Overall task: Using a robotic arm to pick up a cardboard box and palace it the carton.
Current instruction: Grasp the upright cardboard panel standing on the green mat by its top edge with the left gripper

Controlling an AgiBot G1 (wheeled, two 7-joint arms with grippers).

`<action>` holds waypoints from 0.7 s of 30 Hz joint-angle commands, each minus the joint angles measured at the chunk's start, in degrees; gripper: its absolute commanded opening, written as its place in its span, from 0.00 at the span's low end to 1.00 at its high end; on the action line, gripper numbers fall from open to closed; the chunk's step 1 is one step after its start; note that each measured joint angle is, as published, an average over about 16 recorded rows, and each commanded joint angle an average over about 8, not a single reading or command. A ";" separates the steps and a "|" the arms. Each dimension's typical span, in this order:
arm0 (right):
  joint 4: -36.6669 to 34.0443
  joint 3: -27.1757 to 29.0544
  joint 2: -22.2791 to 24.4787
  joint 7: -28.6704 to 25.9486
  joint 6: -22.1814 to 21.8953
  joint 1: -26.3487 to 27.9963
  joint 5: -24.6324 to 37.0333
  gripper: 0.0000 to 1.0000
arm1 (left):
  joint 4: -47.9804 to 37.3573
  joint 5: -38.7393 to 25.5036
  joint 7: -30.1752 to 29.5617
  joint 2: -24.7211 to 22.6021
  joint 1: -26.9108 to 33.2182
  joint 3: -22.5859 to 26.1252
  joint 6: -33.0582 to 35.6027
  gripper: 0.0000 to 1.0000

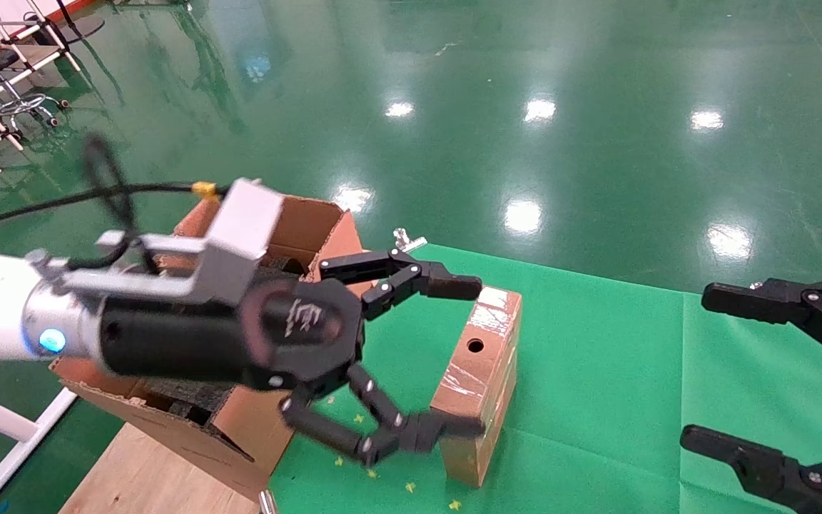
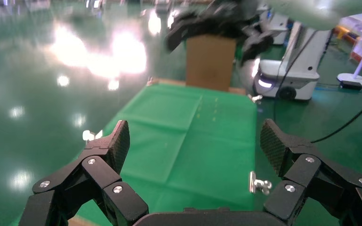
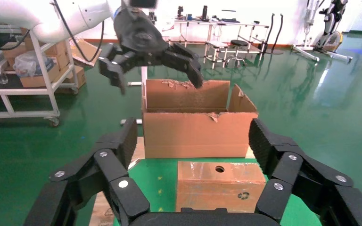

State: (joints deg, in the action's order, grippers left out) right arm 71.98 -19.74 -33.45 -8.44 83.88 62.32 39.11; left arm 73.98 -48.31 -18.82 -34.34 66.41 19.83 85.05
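The white robotic arm with the blue-lit ring reaches in from the left, and its black linkage-fingered tool [image 1: 477,357] is spread wide open, gripping nothing. From the head view its two fingertips line up with the two ends of the small flat brown cardboard box [image 1: 482,378]. The right wrist view shows that same tool [image 3: 158,80] well up in the air, higher than the flaps of the big carton, so it hangs above the box without touching it. The box [image 3: 217,188] stands on one long narrow side on the green cloth [image 1: 596,400] covering the counter. The narrow side with the round hole faces up, glossy clear tape runs across it, and a broad face is turned toward the right arm. Just beside it, on the robot's left and on the bare wooden part of the counter [image 1: 133,471], sits the large brown corrugated carton [image 1: 311,221] with ragged flaps open and dark foam [image 1: 168,396] inside; box and carton stand apart. The right tool [image 1: 696,364] waits above the green cloth, all black, also spread wide open and holding nothing [image 3: 191,141].
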 commanded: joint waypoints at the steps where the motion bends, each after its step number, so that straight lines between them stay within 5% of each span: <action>1: 0.00 0.00 0.00 0.00 0.00 0.00 0.00 0.00 | -0.01 -1.72 -2.22 0.24 1.44 1.07 -0.26 1.00; 12: -0.01 0.00 0.01 0.01 -0.01 0.00 -0.02 0.00 | 3.05 -18.66 -20.51 -0.28 14.77 9.84 2.15 1.00; 21: -0.02 0.00 0.01 0.01 -0.02 -0.01 -0.05 0.00 | 2.71 -20.87 -22.11 -0.90 16.97 11.46 3.61 1.00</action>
State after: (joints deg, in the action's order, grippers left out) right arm 71.96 -19.74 -33.44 -8.43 83.86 62.30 39.06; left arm 76.44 -70.30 -42.23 -35.90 84.35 32.11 88.77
